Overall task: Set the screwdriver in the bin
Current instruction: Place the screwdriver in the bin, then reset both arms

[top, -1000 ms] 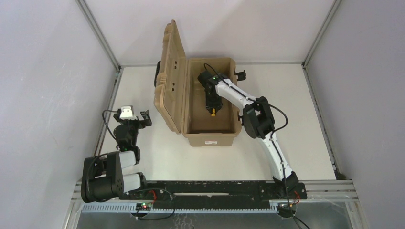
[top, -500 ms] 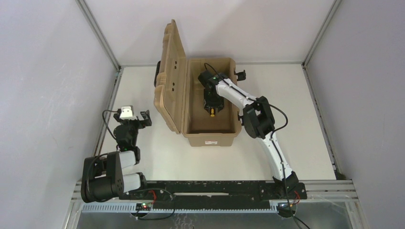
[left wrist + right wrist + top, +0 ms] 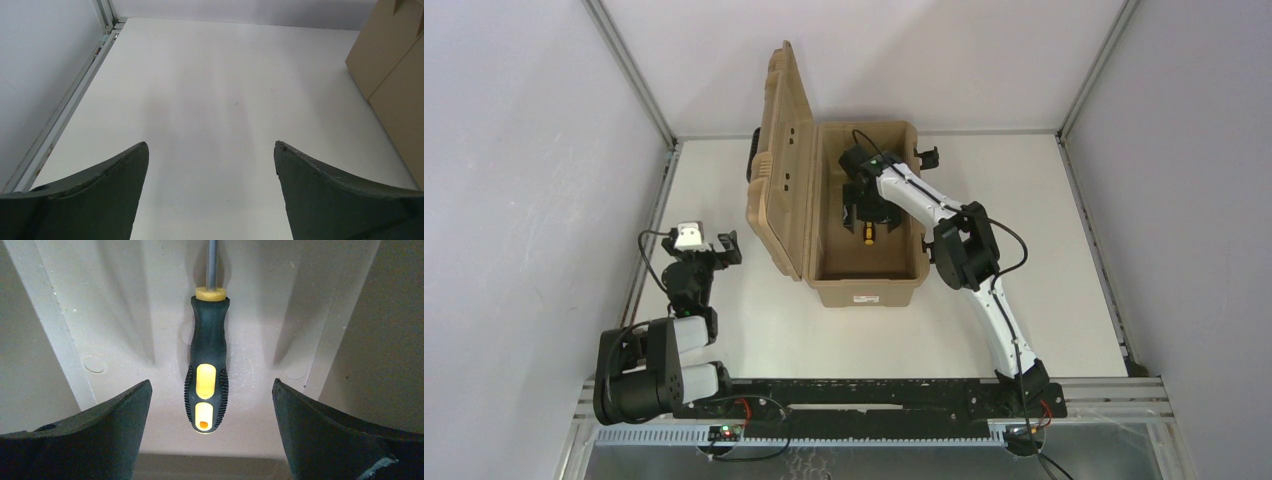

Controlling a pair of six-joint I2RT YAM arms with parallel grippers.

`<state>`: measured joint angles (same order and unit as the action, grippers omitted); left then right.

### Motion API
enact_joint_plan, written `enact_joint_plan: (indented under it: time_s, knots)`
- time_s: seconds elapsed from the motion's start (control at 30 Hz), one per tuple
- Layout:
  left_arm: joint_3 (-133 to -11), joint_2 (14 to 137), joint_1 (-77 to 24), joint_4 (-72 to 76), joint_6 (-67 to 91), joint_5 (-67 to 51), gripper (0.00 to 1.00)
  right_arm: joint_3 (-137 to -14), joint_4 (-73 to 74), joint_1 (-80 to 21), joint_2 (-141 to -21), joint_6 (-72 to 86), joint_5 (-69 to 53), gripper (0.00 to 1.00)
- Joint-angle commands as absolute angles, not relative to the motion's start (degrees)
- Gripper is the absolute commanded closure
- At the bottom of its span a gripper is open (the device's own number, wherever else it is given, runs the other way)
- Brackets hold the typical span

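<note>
The screwdriver (image 3: 207,365), with its yellow-and-black handle and thin shaft, lies flat on the floor of the tan bin (image 3: 869,289); from above only its yellow handle end (image 3: 869,239) shows. My right gripper (image 3: 210,385) hangs open inside the bin, its fingers (image 3: 115,420) wide on either side of the handle and apart from it. In the top view the right gripper (image 3: 865,205) sits over the bin's middle. The bin's lid (image 3: 782,160) stands open on the left. My left gripper (image 3: 211,146) is open over bare table, nothing between its fingers.
The left arm (image 3: 686,262) rests folded at the table's left side, near the metal frame rail (image 3: 646,250). A corner of the bin lid (image 3: 395,60) shows at the right in the left wrist view. A white label (image 3: 868,298) marks the bin's near end.
The right gripper has opened and let go of the screwdriver, which now lies on the bin floor. The left arm has not moved.
</note>
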<state>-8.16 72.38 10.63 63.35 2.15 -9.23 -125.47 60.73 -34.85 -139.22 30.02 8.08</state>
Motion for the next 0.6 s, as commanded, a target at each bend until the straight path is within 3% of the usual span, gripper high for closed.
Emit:
enact_joint_plan:
  time_s: [0.0,0.57]
  knots:
    - [-7.05,72.47,10.38,69.14,2.67,-9.18,0.0,-129.11,61.59,-34.45,-136.58,29.24,9.01,0.0]
    - [-7.03,72.51,10.39,69.13,2.68,-9.23,0.0,-138.97,65.62,-34.27,-129.84,26.51,12.13,0.0]
